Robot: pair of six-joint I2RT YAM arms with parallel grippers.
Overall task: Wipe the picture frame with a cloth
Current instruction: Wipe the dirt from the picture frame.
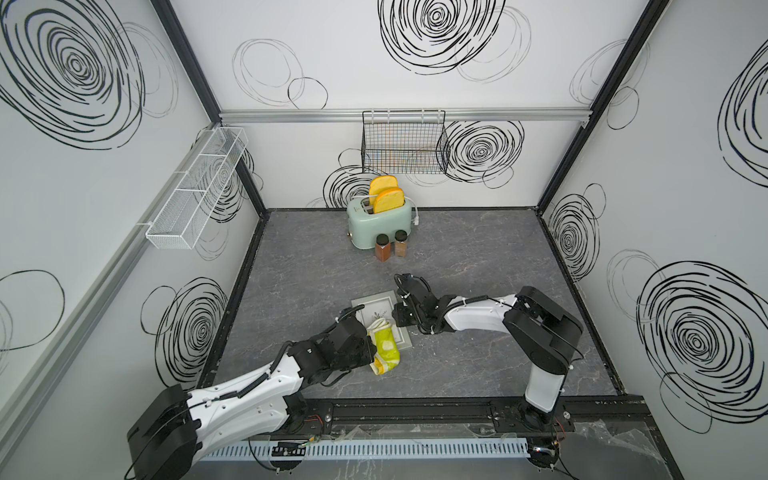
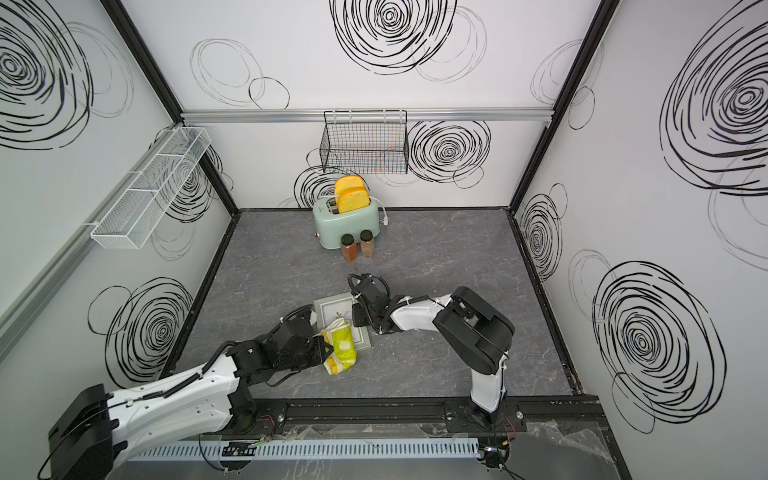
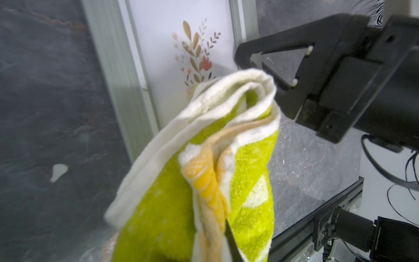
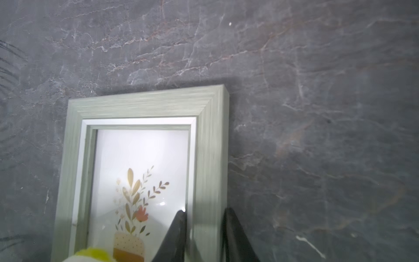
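Lime cloth [image 3: 154,204] pinched in the left gripper [image 1: 373,348]; right gripper [image 4: 205,217] clamps a picture frame [image 4: 145,106] rail (wrist view only).

grey marbled tabletop [image 1: 478,257] — picture frame [image 1: 372,307] flat near front; toaster [image 1: 376,228], two spice jars [image 1: 382,249] toward back

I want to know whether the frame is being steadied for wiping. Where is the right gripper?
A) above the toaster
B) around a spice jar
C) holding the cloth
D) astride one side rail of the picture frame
D: in the right wrist view the right gripper has one finger inside and one finger outside a side rail of the picture frame.
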